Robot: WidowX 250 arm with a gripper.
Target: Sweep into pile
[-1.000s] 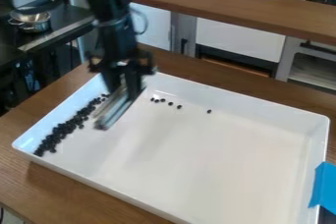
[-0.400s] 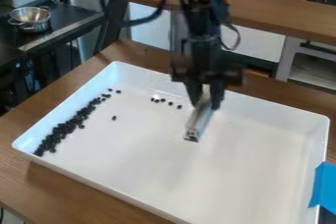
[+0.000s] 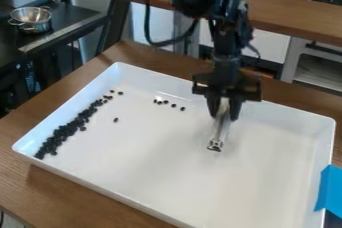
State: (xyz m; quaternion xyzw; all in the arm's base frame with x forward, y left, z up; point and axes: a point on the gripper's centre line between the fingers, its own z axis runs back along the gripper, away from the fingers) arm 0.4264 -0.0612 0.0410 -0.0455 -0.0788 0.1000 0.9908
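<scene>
Black gripper [image 3: 224,112] pointing down over the white tray [image 3: 147,164], a little right of the middle of the view, toward the far wall of the tray. Fingers [image 3: 213,104] drawn in against a slim silver tool [image 3: 220,133], with one on each side, gripping it by its upper end. Tool slanting down and slightly left in the view, its lower end above or on the tray floor; impossible to tell whether touching.

Inside the tray, a long, uneven band of small dark pieces [image 3: 65,131] along the left wall, densest toward the near left corner and thinning toward the far end. Near that thin end, a couple of loose pieces [image 3: 120,93]. To the right of the band, a single piece [image 3: 115,120] lying apart on the tray floor. Farther right, near the far wall, a short, loose row of five pieces [image 3: 174,105], between the band and the tool and well apart from both.

Beneath the tray, a brown wooden table [image 3: 37,189]. Blue tape [image 3: 330,190] over the tray's right edge. At the upper left, a metal pot [image 3: 31,17] on a dark counter [image 3: 70,22].
</scene>
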